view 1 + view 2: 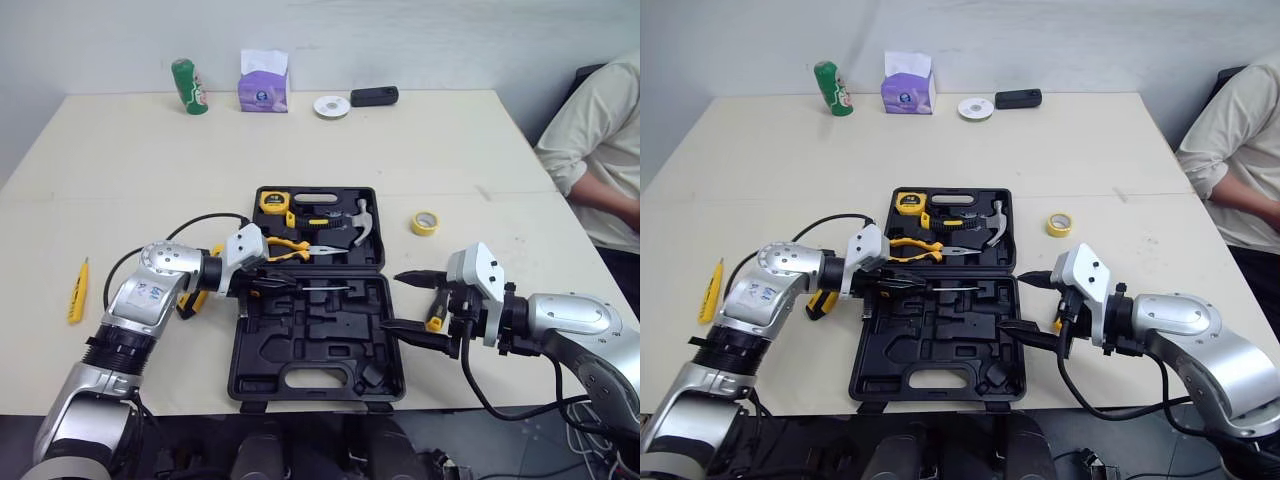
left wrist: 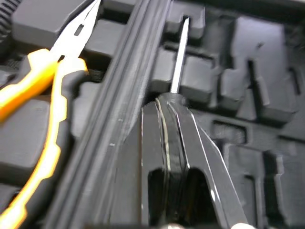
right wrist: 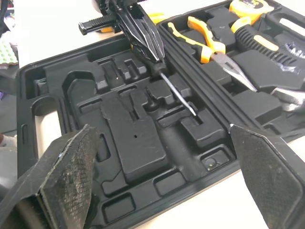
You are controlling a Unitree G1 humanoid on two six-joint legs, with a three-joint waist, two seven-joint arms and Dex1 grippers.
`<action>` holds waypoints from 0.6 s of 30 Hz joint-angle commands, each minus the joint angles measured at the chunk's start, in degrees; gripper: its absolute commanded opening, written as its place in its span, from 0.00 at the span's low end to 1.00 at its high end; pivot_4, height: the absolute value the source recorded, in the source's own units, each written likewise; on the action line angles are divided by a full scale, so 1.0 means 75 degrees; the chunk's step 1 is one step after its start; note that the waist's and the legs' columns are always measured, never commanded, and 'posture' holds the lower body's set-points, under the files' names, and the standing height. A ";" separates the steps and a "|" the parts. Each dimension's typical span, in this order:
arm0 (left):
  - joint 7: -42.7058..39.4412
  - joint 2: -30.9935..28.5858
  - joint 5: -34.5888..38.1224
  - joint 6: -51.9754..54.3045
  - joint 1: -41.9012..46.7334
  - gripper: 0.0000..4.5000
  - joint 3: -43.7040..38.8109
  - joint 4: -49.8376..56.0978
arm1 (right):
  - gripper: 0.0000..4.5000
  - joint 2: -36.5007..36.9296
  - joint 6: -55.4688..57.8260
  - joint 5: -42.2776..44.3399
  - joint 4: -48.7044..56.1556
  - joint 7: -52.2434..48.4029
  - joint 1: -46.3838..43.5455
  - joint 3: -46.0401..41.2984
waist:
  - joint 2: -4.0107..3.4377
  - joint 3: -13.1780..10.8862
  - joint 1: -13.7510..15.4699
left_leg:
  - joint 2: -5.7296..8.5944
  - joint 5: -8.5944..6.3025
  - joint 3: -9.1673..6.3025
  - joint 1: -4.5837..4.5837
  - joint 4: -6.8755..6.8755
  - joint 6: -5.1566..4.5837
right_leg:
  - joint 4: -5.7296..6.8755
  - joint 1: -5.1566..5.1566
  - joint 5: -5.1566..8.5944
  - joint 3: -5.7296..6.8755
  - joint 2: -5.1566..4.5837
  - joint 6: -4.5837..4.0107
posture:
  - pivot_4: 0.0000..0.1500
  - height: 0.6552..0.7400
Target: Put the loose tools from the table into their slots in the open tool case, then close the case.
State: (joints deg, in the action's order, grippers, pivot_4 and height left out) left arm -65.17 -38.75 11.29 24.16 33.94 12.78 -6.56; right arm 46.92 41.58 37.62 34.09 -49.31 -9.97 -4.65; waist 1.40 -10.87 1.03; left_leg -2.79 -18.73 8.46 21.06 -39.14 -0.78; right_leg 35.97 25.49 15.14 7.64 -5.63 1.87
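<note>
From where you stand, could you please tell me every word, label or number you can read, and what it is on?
Nothing here can be read as text.
Print on the can: too small to read.
Round mark on the tissue box: too blurred to read.
Label on the tape measure: too small to read.
</note>
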 commanded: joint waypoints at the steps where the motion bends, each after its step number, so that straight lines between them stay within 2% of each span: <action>1: 0.0070 -0.0325 -0.0986 0.0461 -0.0415 0.01 0.0919 -0.0120 | 1.00 0.0058 -0.0079 0.0017 0.0145 -0.0025 -0.0038 -0.0003 | -0.0012 0.0045 -0.0041 | -0.0001 -0.0001 0.0000 -0.0004 0.0003 0.0001 | -0.0001 -0.0002 0.0001 0.0000 0.0000 -0.0002 | 1.00 0.83; 5: 0.0421 -0.0353 -0.1587 0.0163 -0.0370 0.01 0.1263 -0.0090 | 1.00 0.0065 -0.0198 -0.0203 0.0125 0.0021 0.0048 0.0091 | -0.0052 0.0151 -0.0053 | -0.0003 -0.0004 0.0001 -0.0023 0.0007 0.0000 | -0.0001 -0.0017 0.0003 -0.0003 -0.0001 -0.0005 | 1.00 0.83; 9: 0.0343 -0.0208 -0.1389 0.0503 -0.0380 0.01 0.1260 0.0299 | 1.00 0.0073 -0.0204 -0.0234 0.0191 -0.0009 0.0124 0.0055 | -0.0065 0.0167 -0.0058 | -0.0011 -0.0063 0.0003 -0.0121 0.0032 -0.0041 | -0.0014 -0.0117 0.0022 -0.0006 0.0001 -0.0012 | 1.00 0.83; 18: 0.0316 0.0118 -0.0985 0.0337 -0.0541 0.01 0.0870 0.0315 | 1.00 0.0055 -0.0183 -0.0290 0.0116 -0.0021 0.0033 0.0083 | -0.0074 0.0173 -0.0023 | -0.0013 -0.0083 0.0000 -0.0125 0.0025 -0.0039 | -0.0011 -0.0122 0.0035 -0.0004 -0.0001 -0.0007 | 1.00 0.83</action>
State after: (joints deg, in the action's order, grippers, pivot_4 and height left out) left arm -61.57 -38.46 4.39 24.98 33.20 15.40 -2.09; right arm 46.92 41.14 35.23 34.03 -49.27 -8.95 -3.39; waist 0.84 -9.58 0.86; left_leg -2.89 -19.37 8.46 20.13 -38.96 -1.11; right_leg 35.89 24.58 15.40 7.61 -5.64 1.82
